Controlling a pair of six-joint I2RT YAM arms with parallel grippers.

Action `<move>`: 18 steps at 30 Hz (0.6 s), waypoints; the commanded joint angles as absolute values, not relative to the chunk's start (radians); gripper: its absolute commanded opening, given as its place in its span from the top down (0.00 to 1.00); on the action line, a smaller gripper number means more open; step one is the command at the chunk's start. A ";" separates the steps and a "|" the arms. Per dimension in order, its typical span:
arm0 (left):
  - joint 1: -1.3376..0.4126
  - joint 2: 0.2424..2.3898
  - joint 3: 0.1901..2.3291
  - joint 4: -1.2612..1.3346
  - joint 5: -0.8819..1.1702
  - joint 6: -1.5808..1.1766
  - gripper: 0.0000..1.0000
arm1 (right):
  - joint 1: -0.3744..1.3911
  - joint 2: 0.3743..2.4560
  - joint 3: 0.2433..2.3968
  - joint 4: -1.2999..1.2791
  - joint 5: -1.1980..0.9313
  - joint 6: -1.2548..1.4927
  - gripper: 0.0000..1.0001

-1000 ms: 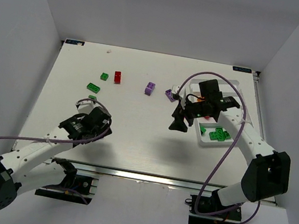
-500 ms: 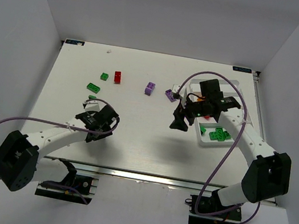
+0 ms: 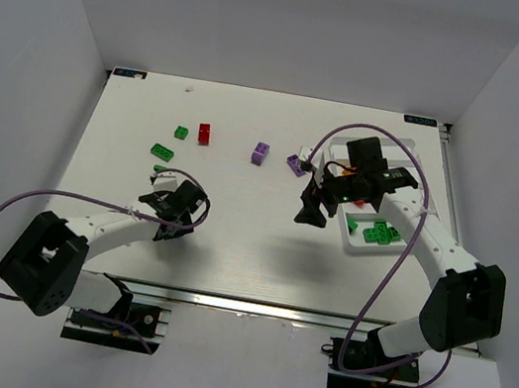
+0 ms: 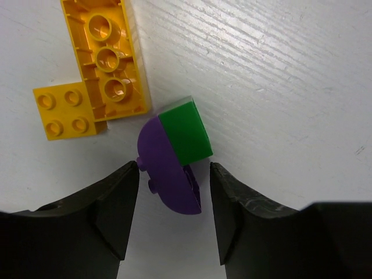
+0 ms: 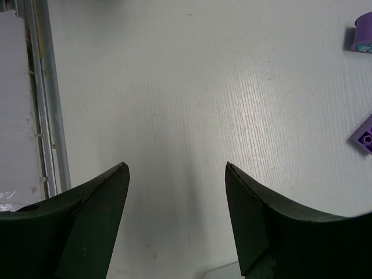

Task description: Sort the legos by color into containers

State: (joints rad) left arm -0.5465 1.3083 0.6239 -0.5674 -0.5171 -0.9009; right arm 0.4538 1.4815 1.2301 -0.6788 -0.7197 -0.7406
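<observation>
In the left wrist view a purple rounded lego (image 4: 168, 174) with a green brick (image 4: 186, 132) joined to it lies on the table. My left gripper (image 4: 174, 174) is open, low over the table, its fingertips on either side of the purple piece's near end. Two yellow bricks (image 4: 104, 55) lie just beyond. From above, the left gripper (image 3: 177, 208) is at the near left. My right gripper (image 3: 312, 210) hangs open and empty, left of the white tray (image 3: 358, 249), whose near compartment holds green legos (image 3: 379, 234).
Loose on the far table lie a red brick (image 3: 204, 133), green bricks (image 3: 181, 133) (image 3: 162, 150) and purple bricks (image 3: 261, 153) (image 3: 294, 163). The right wrist view shows purple pieces (image 5: 363, 26) at its right edge and the table's rail (image 5: 43, 93) at left.
My left arm has swung its gripper a little right and away, down over the purple and green piece, and its jaws have narrowed. The right arm has stayed put.
</observation>
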 commanded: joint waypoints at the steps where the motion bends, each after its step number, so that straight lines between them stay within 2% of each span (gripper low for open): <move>1: -0.534 1.308 0.609 -0.506 -0.543 -0.871 0.39 | 0.456 1.456 1.259 -0.673 -0.727 -0.744 0.28; 8: -0.515 1.316 0.574 -0.462 -0.543 -0.858 0.43 | 0.456 1.456 1.266 -0.675 -0.727 -0.742 0.28; 11: -0.511 1.310 0.555 -0.446 -0.535 -0.857 0.48 | 0.454 1.456 1.266 -0.675 -0.726 -0.742 0.28; 15: -0.511 1.279 0.549 -0.445 -0.519 -0.854 0.63 | 0.454 1.453 1.266 -0.675 -0.727 -0.741 0.28; 16: -0.511 1.255 0.552 -0.445 -0.511 -0.851 0.71 | 0.456 1.453 1.264 -0.675 -0.729 -0.739 0.28; 18: -0.511 1.226 0.560 -0.440 -0.471 -0.838 0.78 | 0.456 1.450 1.264 -0.672 -0.726 -0.726 0.28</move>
State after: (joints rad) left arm -0.5179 1.2835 0.5621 -0.4599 -0.5110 -0.8524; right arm 0.4538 1.4815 1.2304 -0.6792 -0.7197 -0.7387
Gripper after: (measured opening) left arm 0.382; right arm 0.722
